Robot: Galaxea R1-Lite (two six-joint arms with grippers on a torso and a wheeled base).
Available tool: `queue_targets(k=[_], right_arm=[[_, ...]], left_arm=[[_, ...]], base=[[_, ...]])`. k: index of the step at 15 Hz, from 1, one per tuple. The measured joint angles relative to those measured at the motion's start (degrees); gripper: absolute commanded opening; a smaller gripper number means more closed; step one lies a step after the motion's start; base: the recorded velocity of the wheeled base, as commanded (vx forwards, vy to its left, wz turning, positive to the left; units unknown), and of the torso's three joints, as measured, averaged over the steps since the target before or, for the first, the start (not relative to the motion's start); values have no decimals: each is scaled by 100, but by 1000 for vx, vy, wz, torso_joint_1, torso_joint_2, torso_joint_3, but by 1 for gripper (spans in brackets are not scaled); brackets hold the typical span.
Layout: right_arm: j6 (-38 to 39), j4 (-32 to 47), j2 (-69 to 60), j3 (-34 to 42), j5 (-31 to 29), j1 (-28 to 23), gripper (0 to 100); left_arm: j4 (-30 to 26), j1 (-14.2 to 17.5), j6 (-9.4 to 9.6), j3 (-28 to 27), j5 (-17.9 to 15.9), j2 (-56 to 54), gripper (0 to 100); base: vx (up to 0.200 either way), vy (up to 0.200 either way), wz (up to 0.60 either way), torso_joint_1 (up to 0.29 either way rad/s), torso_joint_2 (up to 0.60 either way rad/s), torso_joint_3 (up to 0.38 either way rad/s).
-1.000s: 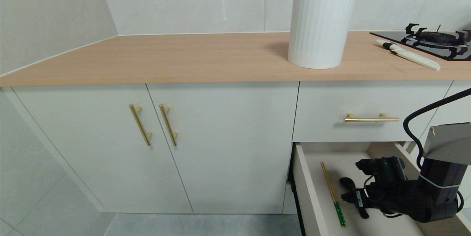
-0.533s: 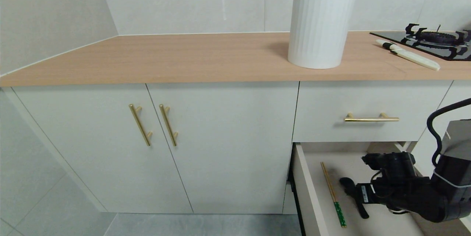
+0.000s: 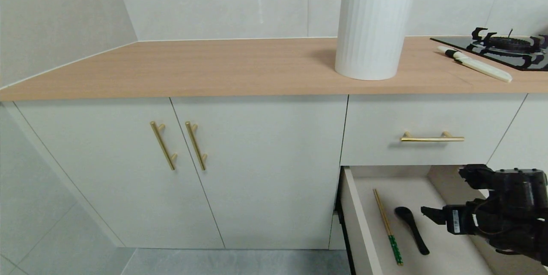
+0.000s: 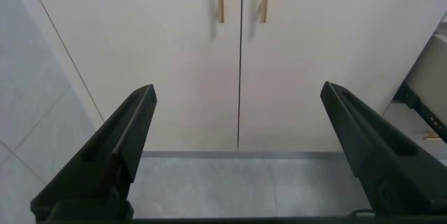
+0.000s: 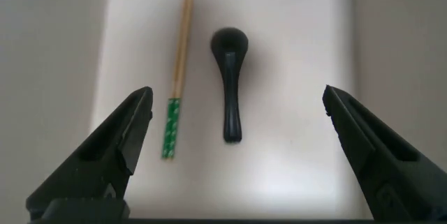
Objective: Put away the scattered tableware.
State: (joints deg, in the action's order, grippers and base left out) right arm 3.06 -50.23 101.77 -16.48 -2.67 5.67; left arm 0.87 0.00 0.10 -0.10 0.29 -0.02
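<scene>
Head view, lower right of the frame: the black spoon lies flat on the floor of the open drawer. It sits just beside the chopsticks, roughly parallel to them and not touching. In the right wrist view both pieces lie free, with nothing gripping them.

The right gripper hangs over the drawer's right side, near the spoon but apart from it. Its jaws are spread wide and hold nothing.

We judge the spoon to be delivered, so the step in hand is getting that arm out cleanly. We would go up before going sideways, so the fingers clear the drawer wall and the closed drawer front with its brass handle above. We would keep the jaws released so nothing in the drawer gets dragged along.

The left gripper is also spread and empty, facing the cabinet doors.

At upper right, a knife lies on the countertop beside the stove. It looks like the next piece to put away. A tall white ribbed container stands left of it.
</scene>
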Motion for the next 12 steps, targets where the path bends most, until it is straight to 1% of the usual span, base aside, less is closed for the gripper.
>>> queue_targets(k=[6, 9, 12], right_arm=[[-5, 33, -1569, 1335, -15, 201, 100], [-20, 44, -2178, 1527, -17, 273, 100], [-24, 483, -2651, 1588, -34, 395, 100]], left_arm=[[0, 0, 34, 0, -5, 0, 100], [0, 0, 1, 0, 2, 0, 100], [0, 0, 0, 0, 2, 0, 100]], base=[[0, 0, 0, 0, 0, 0], [-200, 0, 0, 4, 2, 2], [-200, 0, 0, -4, 2, 4]])
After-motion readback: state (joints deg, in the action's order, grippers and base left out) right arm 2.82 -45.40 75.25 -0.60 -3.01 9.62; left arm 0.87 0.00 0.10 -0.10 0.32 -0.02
